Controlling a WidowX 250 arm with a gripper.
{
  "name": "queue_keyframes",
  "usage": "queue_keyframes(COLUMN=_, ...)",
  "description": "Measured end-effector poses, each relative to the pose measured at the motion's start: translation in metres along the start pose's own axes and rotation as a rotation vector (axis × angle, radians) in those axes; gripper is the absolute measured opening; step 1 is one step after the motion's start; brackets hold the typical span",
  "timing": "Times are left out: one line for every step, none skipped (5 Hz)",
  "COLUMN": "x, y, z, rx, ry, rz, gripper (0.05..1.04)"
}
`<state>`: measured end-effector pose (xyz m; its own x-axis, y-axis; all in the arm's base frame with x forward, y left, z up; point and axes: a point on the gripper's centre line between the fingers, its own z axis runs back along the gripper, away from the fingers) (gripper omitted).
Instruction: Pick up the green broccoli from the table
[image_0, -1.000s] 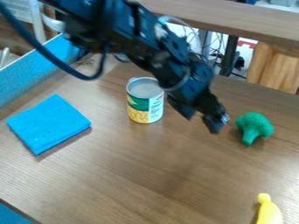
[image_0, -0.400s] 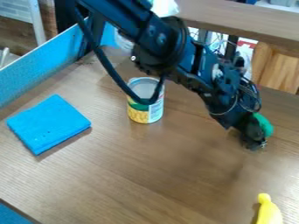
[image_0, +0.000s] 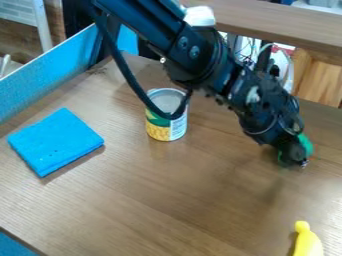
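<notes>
The black gripper (image_0: 292, 156) hangs low over the right part of the table, right at the green toy broccoli (image_0: 306, 144). It covers most of the broccoli, with green showing along its right side and a little at its lower left. How the fingertips stand around the broccoli cannot be made out. Left of the gripper, behind the arm's hanging cable, stands a can (image_0: 167, 131) with a green and yellow label. A folded blue cloth (image_0: 56, 141) lies at the left. A yellow toy banana (image_0: 308, 243) is at the bottom right, partly cut off by the view's edge.
The brown wooden table (image_0: 167, 195) spreads under everything. A blue panel (image_0: 47, 75) borders it at the upper left. Along the top runs a wooden ledge (image_0: 280, 22), with cables and a wooden block (image_0: 320, 77) beneath it.
The gripper has moved right and down from between the can and the broccoli onto the broccoli, shifting only slightly since the later earlier frame. The can, cloth and banana have stayed put.
</notes>
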<state>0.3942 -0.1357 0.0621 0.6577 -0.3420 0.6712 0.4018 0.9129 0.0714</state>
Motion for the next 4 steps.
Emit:
queue_keyframes(x=-0.006, y=-0.001, z=-0.006, rx=0.036, ry=0.018, rz=0.036, gripper=1.000)
queue_keyframes(x=-0.004, y=-0.004, z=-0.012, rx=0.043, ry=0.015, rz=0.034, gripper=1.000)
queue_keyframes(x=-0.002, y=-0.006, z=-0.019, rx=0.051, ry=0.020, rz=0.030, gripper=1.000)
queue_keyframes(x=0.002, y=-0.007, z=-0.026, rx=0.061, ry=0.015, rz=0.027, gripper=1.000)
